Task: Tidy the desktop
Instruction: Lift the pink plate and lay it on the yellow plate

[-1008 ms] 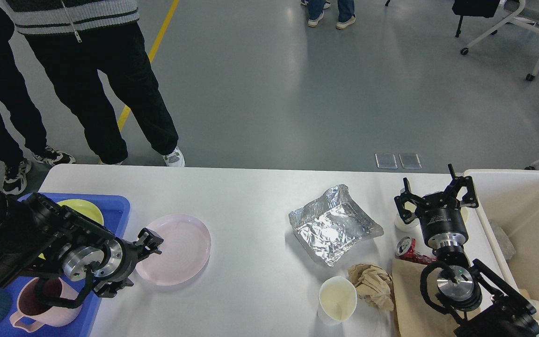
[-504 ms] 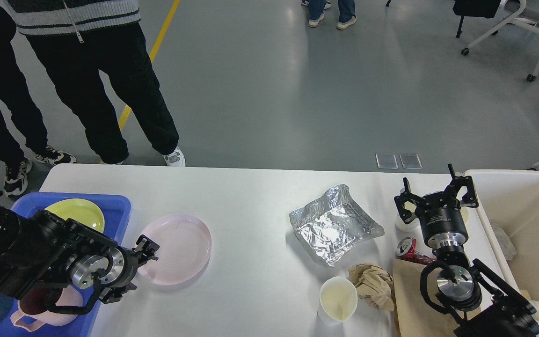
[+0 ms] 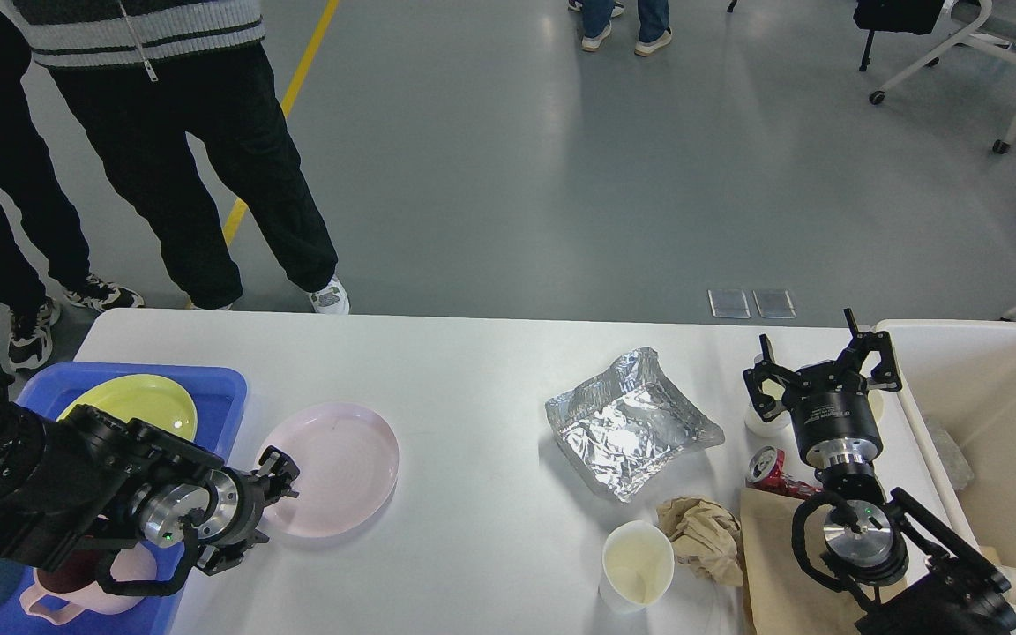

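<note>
The white desktop (image 3: 473,370) holds a pink plate (image 3: 336,467), a crumpled foil tray (image 3: 631,423), a ball of brown paper (image 3: 704,534), a white paper cup (image 3: 637,564) and a red can (image 3: 771,470). My left gripper (image 3: 279,476) sits low at the pink plate's left rim; its two dark fingers are partly open. My right gripper (image 3: 825,366) stands open near the desktop's right end, fingers spread, nothing between them. A small white cup (image 3: 759,423) peeks out from under its left side.
A blue tray (image 3: 221,397) at the left holds a yellow plate (image 3: 133,401) and a pink mug (image 3: 76,591). A cream bin (image 3: 1002,414) stands past the right end. A brown paper sheet (image 3: 777,573) lies front right. People stand beyond the far edge.
My left arm has moved almost straight down, uncovering more of the yellow plate. The pink plate has stayed put. The right arm has not moved.
</note>
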{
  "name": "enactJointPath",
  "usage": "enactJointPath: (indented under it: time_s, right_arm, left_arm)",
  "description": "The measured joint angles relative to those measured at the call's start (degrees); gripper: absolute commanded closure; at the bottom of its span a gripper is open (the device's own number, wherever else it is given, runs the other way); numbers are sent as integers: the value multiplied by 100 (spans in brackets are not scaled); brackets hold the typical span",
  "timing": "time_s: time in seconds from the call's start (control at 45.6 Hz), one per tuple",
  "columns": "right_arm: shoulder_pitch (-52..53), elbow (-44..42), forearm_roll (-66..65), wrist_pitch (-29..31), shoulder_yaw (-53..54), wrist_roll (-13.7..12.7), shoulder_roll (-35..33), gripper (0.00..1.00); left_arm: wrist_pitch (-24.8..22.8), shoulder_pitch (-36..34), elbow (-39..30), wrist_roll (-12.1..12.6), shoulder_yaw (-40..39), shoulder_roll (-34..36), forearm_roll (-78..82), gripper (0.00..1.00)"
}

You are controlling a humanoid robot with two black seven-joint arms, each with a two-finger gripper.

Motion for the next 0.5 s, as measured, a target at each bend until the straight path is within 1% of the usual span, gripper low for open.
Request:
enactJointPath:
  time_s: [0.11,0.197,0.307,0.394,0.482,0.504]
  right_arm:
    - [0,0,0,0,0,0,0,0]
    - [0,0,0,0,0,0,0,0]
    - [0,0,0,0,0,0,0,0]
    - [0,0,0,0,0,0,0,0]
    - [0,0,0,0,0,0,0,0]
    - [0,0,0,0,0,0,0,0]
  left_arm:
    - [-11,3,5,13,-1,0,25,69]
    - [-12,15,6,19,0,0,30,71]
    - [-17,24,7,23,4,0,30,76]
    - [-21,28,7,24,17,0,30,86]
    - [-45,29,7,24,30,0,30,99]
    - [-70,29,7,24,31,0,30,100]
